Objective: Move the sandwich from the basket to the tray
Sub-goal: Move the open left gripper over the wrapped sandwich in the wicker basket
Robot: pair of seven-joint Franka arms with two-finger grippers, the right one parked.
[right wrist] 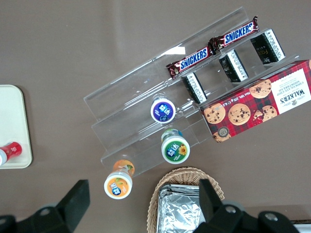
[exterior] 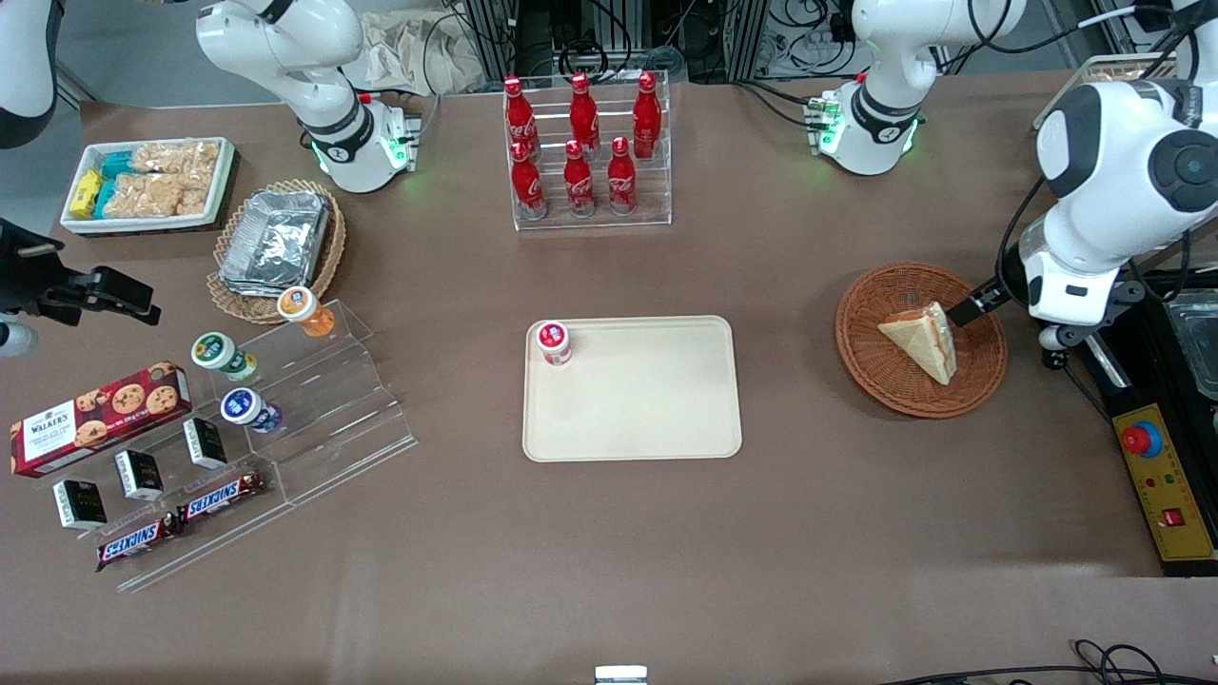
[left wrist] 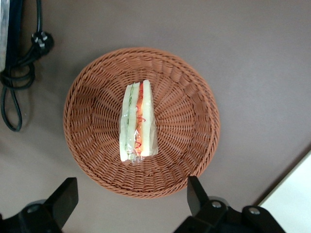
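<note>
Sandwich [exterior: 921, 341] lying in the reddish-brown basket [exterior: 871, 371], gripper [left wrist: 131, 201] poised above the basket's rim with fingers spread wide

In the front view the working arm's white body covers most of the gripper, so only one dark finger [exterior: 975, 305] shows, reaching over the basket's edge; the wrist view shows both fingers apart, holding nothing, though their bases are cut off. The sandwich is wrapped in clear film, its red and green filling edge turned upward. The beige tray [exterior: 657, 409] sits well apart from the basket toward the parked arm's end, with a small red-capped bottle [exterior: 554, 342] standing in one corner. A clear rack of red cola bottles [exterior: 585, 152] stands farther from the front camera than the tray
</note>
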